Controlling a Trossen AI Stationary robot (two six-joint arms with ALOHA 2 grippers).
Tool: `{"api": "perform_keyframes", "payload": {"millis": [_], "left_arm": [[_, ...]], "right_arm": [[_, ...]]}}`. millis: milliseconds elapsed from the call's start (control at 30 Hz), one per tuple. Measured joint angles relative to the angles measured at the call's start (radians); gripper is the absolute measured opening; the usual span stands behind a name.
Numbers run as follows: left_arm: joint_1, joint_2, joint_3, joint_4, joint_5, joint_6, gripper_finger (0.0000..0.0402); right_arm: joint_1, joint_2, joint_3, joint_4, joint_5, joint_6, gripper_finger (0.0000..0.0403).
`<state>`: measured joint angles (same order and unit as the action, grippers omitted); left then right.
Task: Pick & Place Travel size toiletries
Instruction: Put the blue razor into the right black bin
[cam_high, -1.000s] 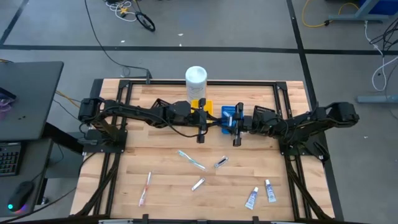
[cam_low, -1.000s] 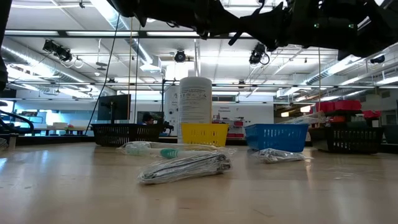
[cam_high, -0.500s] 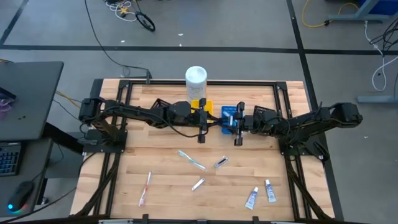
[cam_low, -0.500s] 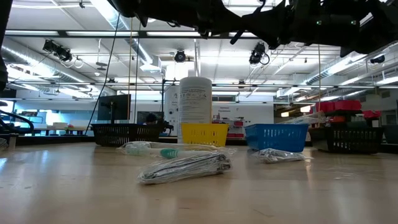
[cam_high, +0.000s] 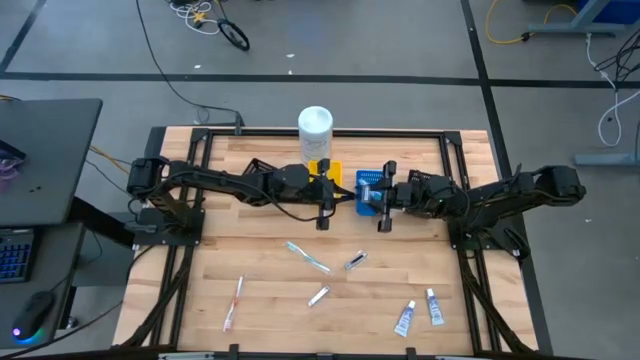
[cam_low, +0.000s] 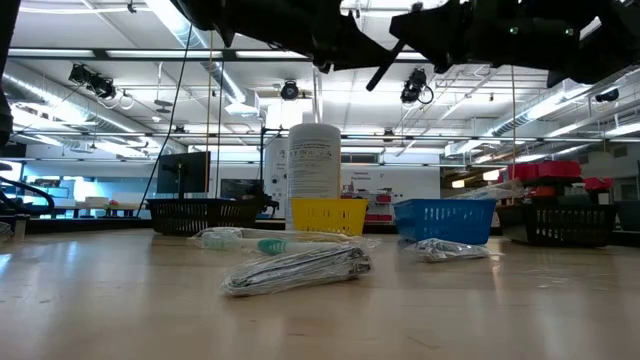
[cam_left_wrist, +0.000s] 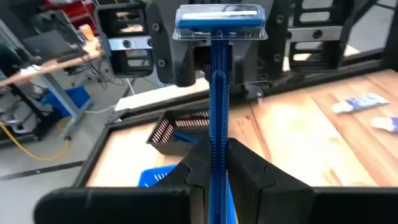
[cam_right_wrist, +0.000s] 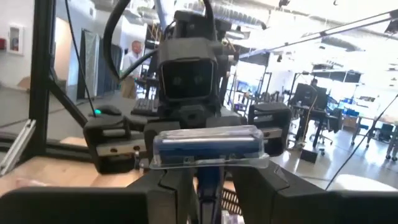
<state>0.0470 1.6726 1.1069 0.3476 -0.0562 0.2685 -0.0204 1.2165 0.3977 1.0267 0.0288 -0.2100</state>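
Note:
A dark-blue razor with a clear cap over its head stands roughly upright in the air above the blue tray. My left gripper and right gripper face each other across it, the left shut on it, the right part open around it. The other toiletries lie flat on the near half of the table. They are a wrapped toothbrush, two silvery sachets, a pink toothbrush and two white tubes. My left gripper pinches the razor's handle low down between its two fingers. It comes level from the table's left, with the fingers across the handle. The razor is lifted clear, its head up and leaning toward the right arm. My right gripper is part open around the razor's neck just under the capped head. It comes level from the table's right, with the fingers across the handle. The head stands above its fingertips.
Along the far side stand a tall white container, a yellow tray, the blue tray and a black tray. A person stands in the room behind. Bare wood lies between the scattered items at the near edge.
The right gripper has drawn a little toward the table's right edge. In the low view a dark bar under the arms now slants farther down. The left arm has kept still.

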Motion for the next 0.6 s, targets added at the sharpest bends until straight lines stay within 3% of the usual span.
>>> {"api": "perform_keyframes", "payload": {"millis": [133, 467, 600], "left_arm": [[-0.001, -0.001, 0.002, 0.02, -0.028, 0.004, 0.0044], [-0.009, 0.0, 0.0, 0.081, 0.019, 0.0, 0.0045], [-0.007, 0.0, 0.001, 0.08, 0.024, -0.001, 0.0044]], "right_arm": [[0.002, -0.018, 0.0, -0.018, -0.001, 0.01, 0.0112], [0.001, -0.013, 0.0, -0.053, -0.005, 0.011, 0.0112], [0.001, -0.012, 0.0, -0.052, -0.005, 0.011, 0.009]]}}
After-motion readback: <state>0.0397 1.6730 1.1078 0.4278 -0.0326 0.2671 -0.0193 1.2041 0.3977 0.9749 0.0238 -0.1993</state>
